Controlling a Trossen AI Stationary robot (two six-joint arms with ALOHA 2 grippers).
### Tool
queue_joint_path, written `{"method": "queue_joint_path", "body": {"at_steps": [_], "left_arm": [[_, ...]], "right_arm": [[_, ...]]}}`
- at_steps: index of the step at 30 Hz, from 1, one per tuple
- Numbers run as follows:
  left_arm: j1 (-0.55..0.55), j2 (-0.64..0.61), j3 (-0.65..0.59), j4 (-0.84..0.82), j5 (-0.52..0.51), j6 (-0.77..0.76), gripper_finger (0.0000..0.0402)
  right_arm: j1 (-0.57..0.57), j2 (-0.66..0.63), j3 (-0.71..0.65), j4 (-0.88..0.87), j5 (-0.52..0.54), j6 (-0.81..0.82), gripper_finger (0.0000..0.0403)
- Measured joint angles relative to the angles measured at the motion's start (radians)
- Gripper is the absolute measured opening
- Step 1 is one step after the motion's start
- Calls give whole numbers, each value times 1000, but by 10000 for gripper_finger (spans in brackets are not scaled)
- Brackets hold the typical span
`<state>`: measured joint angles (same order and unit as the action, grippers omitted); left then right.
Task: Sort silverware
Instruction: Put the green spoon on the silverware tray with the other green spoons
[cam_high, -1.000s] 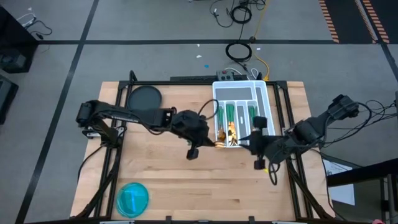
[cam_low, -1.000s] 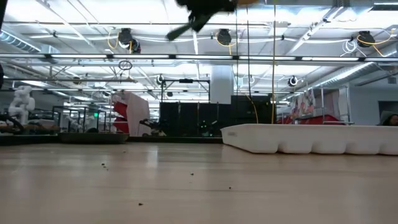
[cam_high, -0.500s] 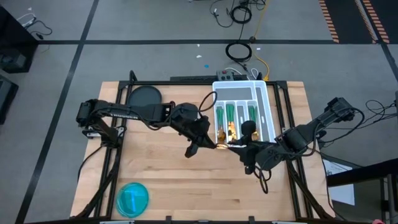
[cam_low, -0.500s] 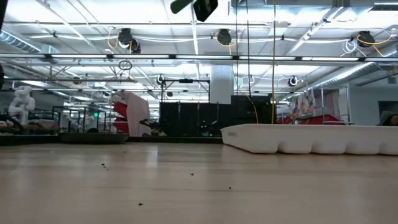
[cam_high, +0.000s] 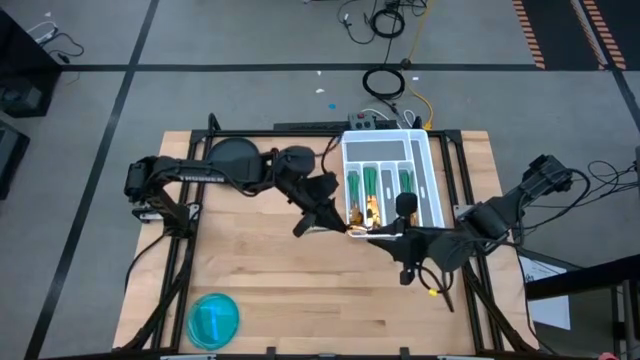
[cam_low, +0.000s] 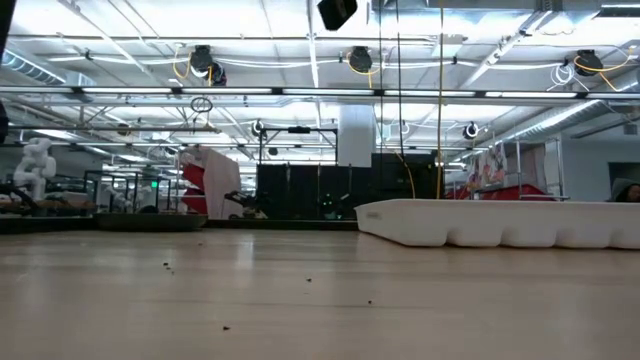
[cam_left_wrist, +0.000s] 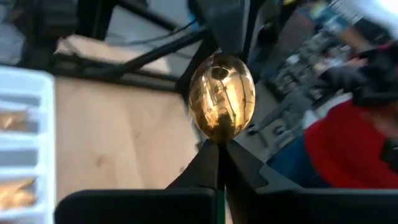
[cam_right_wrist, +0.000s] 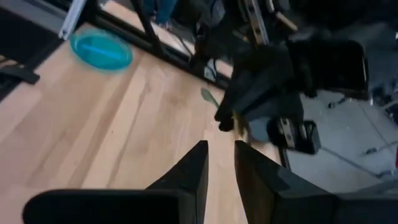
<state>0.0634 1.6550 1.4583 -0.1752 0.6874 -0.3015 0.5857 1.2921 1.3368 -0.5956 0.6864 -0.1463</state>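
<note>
Gold-bowled spoon w/ slim teal handle (cam_left_wrist: 222, 96) pinched by its neck in left gripper (cam_left_wrist: 219, 155) just beside white compartment tray (cam_high: 424, 160); right gripper (cam_right_wrist: 219, 163) near, fingers narrow, empty; risk: pinch slips, spoon drops outside tray.
</note>
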Motion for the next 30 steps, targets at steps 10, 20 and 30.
{"method": "queue_joint_path", "body": {"at_steps": [10,20,30], "left_arm": [[33,-2,-4,172,149,-111,11],[46,-1,-17,286,190,-139,10],[45,-1,-16,336,160,-138,10]], "right_arm": [[8,-4,1,26,-3,-19,68],[26,-143,1,103,67,-90,69],[8,-152,1,264,13,-270,113]]}}
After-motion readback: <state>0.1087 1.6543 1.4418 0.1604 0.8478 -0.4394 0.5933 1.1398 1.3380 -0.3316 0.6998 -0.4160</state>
